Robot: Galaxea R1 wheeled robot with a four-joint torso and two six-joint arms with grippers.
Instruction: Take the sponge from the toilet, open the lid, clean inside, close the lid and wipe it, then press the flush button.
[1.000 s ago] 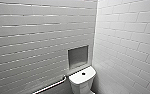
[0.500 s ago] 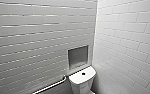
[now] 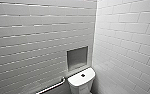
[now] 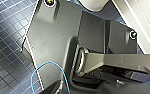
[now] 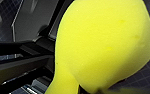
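The white toilet (image 3: 79, 83) stands in the corner, low in the head view, showing its boxy cistern top. The small dark flush button (image 3: 83, 75) sits in the middle of that top. In the right wrist view the bright yellow sponge (image 5: 103, 45) looms very close to the camera, pinched at one end, with my right gripper shut on it above dark blue floor tiles. In the left wrist view the robot's dark plate hangs over the blue tiled floor (image 4: 8, 25), and nothing is held there.
A grey recessed niche (image 3: 77, 58) sits in the wall just behind the cistern. A metal grab bar (image 3: 52, 86) runs along the wall left of the toilet. White tiled walls (image 3: 126, 50) meet in a corner close to the toilet's right side.
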